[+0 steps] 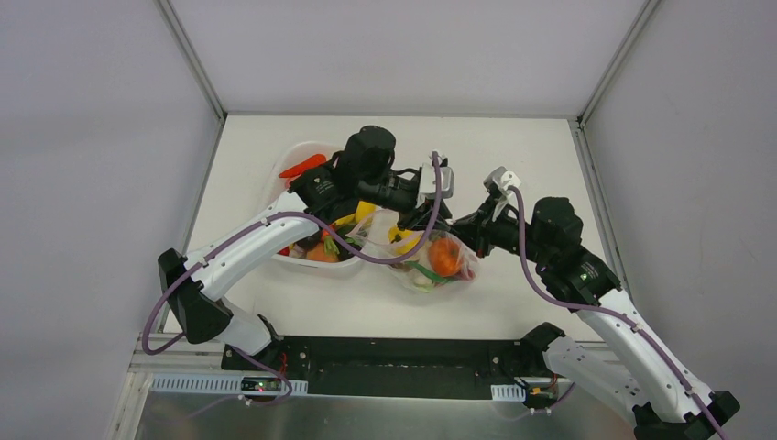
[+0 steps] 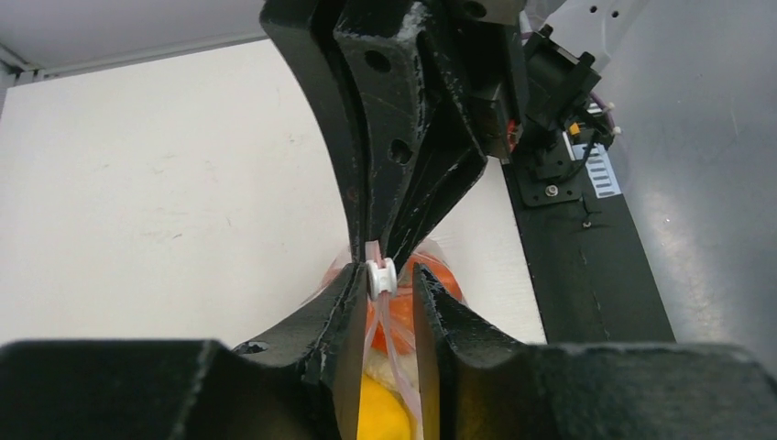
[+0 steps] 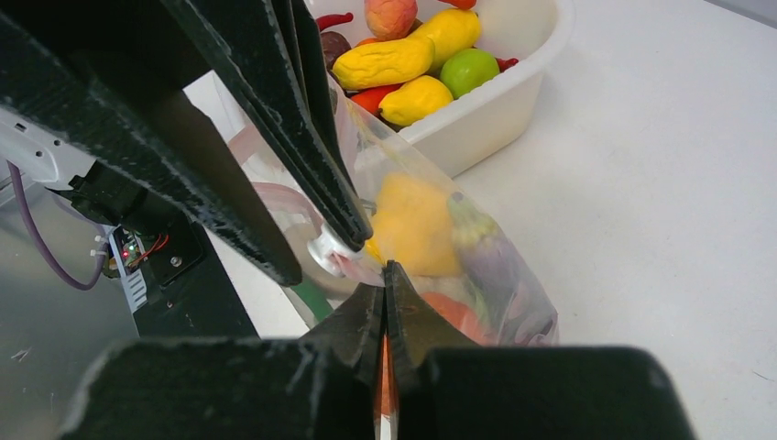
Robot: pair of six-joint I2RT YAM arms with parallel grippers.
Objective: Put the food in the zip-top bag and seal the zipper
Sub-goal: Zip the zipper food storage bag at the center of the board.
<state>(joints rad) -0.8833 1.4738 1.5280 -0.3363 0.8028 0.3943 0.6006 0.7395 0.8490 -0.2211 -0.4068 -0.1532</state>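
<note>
Loading looked partly done. The clear, crinkly zip-top bag (image 1: pixel 414 275) lay just beside the white rectangular plastic tub (image 3: pixel 499 108), on the tub's side toward the right arm. It held at least four glossy toy food pieces (image 1: pixel 445 257): yellow, orange, purple and green. At least a dozen more sat in the tub.

Sealing seemed begun, though no view showed the mouth closed. The right gripper (image 3: pixel 386 273) was pressed together on the thin pink zipper strip (image 2: pixel 370 249). The left gripper (image 2: pixel 385 280) stood narrowly spread astride the single small white slider (image 2: pixel 380 277), not visibly clamping it.

One bag, one tub, two grippers.

Two arms (image 1: pixel 257 238) (image 1: pixel 600 298), one zip-top bag (image 1: pixel 431 266), one white tub (image 1: pixel 316 264).
</note>
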